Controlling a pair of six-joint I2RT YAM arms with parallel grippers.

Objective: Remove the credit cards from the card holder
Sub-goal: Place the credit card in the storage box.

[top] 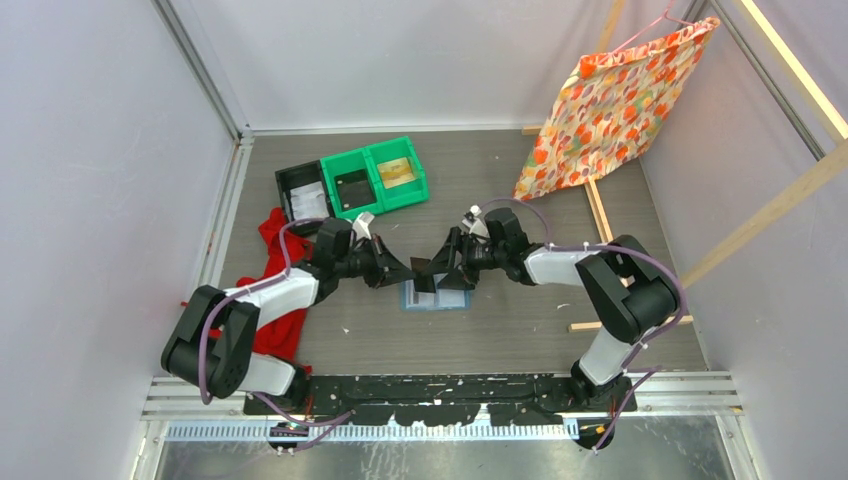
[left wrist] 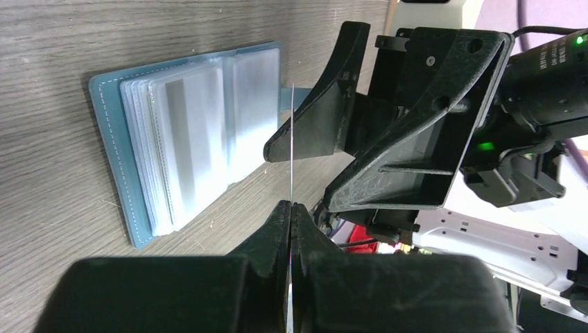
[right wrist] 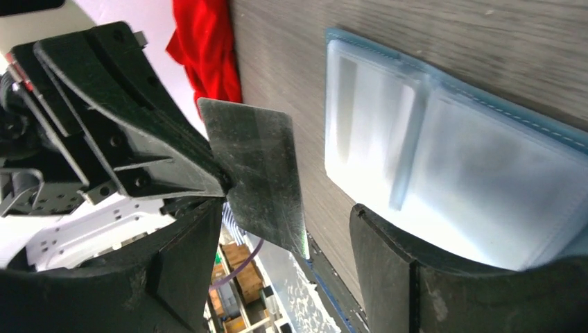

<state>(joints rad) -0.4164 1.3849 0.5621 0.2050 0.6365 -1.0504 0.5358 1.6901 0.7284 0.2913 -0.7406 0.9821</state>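
- Left gripper (left wrist: 291, 208): jaws pressed together on one edge of a dark credit card (right wrist: 256, 173). In the left wrist view the card appears edge-on as a thin line rising toward 12 o'clock from the fingertips; in the right wrist view its grey face is seen in full.
- Right gripper (right wrist: 291, 229): jaws spread, one finger on each side of the card's free portion. No finger pad visibly touches the card, so the card appears to be carried by the left gripper alone.
- Card holder (top: 436, 296): light blue, lying open and flat on the table (top: 500, 180) directly beneath the two grippers, clear sleeves facing up. Pale cards seem to remain in the sleeves, though their number cannot be told.
- Green bins (top: 375, 178): at about 11 o'clock from the holder in the top view, well apart from it; a red cloth (top: 285, 235) lies at 9 o'clock, beside the left arm.
- Judged risk 1: the pinch covers only a narrow edge strip, so the card may pivot or slip out and fall onto the holder.
- Judged risk 2: the two sets of fingers stand very near each other; any move of either arm may knock the card or make the fingers collide.
- Judged risk 3: the holder lies loose, so a low pass may drag it across the table.
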